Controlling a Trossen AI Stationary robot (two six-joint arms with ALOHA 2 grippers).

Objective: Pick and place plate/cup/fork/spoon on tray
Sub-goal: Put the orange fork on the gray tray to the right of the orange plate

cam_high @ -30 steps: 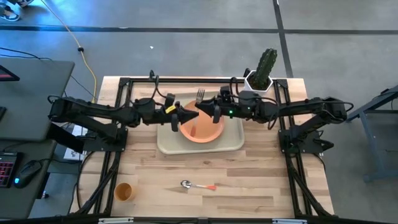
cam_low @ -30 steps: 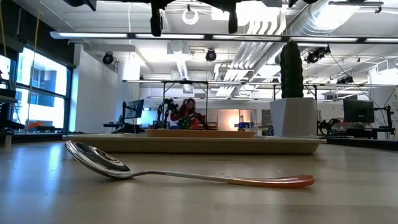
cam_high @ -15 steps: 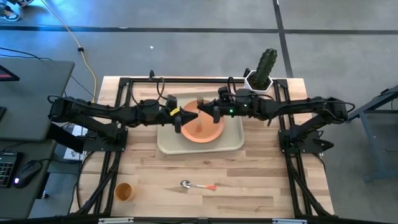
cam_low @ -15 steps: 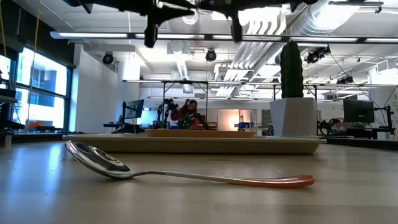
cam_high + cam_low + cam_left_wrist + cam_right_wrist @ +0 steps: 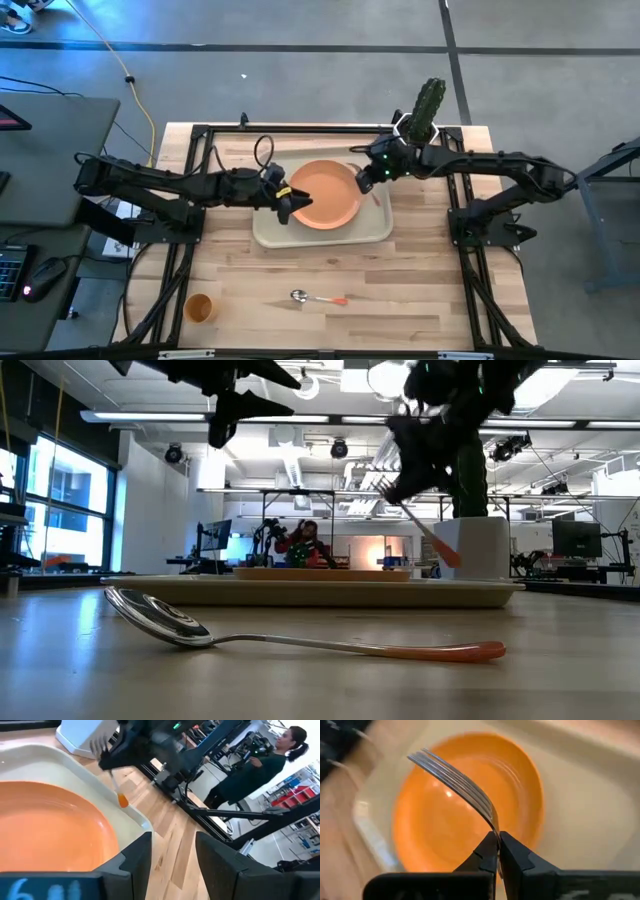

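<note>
The right gripper (image 5: 496,851), pinched shut on the small orange-handled metal fork (image 5: 455,782), hovers over the cream rectangular tray's (image 5: 268,236) right rim, beside the round orange plastic plate (image 5: 326,195); it has swung rightward off the plate; the left gripper (image 5: 170,857), parted and empty, has drawn back left; the fork's handle is visible from overhead.
</note>
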